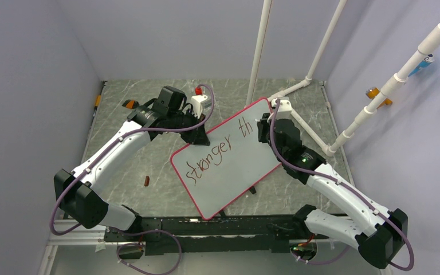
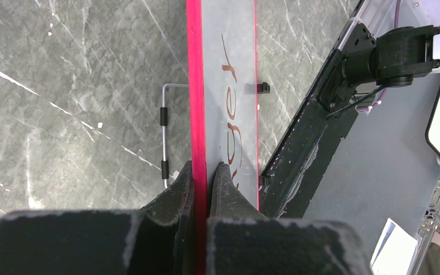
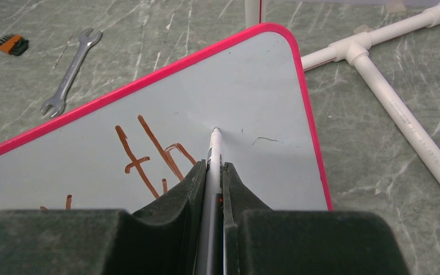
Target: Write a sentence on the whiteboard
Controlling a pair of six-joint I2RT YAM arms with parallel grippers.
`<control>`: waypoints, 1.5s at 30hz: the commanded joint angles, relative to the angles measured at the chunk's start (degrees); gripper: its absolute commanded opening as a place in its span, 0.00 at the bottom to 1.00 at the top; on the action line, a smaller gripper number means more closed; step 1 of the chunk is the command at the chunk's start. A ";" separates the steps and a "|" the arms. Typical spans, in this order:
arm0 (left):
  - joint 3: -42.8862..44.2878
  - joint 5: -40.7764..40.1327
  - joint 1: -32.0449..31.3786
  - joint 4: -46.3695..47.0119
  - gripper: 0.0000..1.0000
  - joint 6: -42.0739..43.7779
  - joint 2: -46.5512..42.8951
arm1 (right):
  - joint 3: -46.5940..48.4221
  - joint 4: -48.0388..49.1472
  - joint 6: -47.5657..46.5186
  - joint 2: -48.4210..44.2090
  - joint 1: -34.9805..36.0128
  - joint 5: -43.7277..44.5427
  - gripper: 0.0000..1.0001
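Currently, entries run from the fingers outward.

1. Right gripper (image 3: 213,167): clenched on a white marker (image 3: 213,150). The barrel runs up between the pads and the tip sits at the board's face just right of "th". Touching or a hair off cannot be told.
2. Left gripper (image 2: 201,171): clamped on the pink-red rim of the whiteboard (image 1: 238,177), one finger on each side of the edge.
3. The sentence (image 1: 211,158): "stronger th" in dark red, unfinished, running diagonally across the tilted board between the two arms.

Hazards, as judged:
- The marker may slip in its narrow pinch under writing pressure, leaving faint or skipped strokes.
- A hard press may pivot the board about its single edge clamp and skew the letters.
- Little white lies between "th" and the rounded corner, so the word may run onto the rim unless the line drops.
- A finger crossing fresh ink would smudge it.

Surface: table (image 1: 120,120), grey-green marbled and matt. It carries a wrench (image 3: 71,69), an orange-and-dark bit holder (image 3: 11,44), a small red-brown piece (image 1: 147,181) too small to name, and a white pipe frame (image 3: 401,114) beside the board's far corner.

Room: pale lilac walls on three sides.
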 commanded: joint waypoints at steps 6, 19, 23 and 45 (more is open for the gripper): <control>0.14 -10.63 -0.33 3.12 0.00 11.55 -0.55 | 1.41 3.69 -0.16 0.12 -0.34 -4.12 0.00; 0.14 -10.72 -0.36 3.07 0.00 11.53 -0.37 | -1.76 2.56 1.32 -1.18 -0.36 -7.51 0.00; 0.23 -10.63 -0.31 3.14 0.00 11.54 -0.22 | -3.42 2.00 2.15 -2.13 -0.33 -7.89 0.00; 0.25 -10.50 -0.36 3.12 0.00 11.51 -0.02 | -2.24 -0.88 2.28 -0.99 -0.34 -1.39 0.00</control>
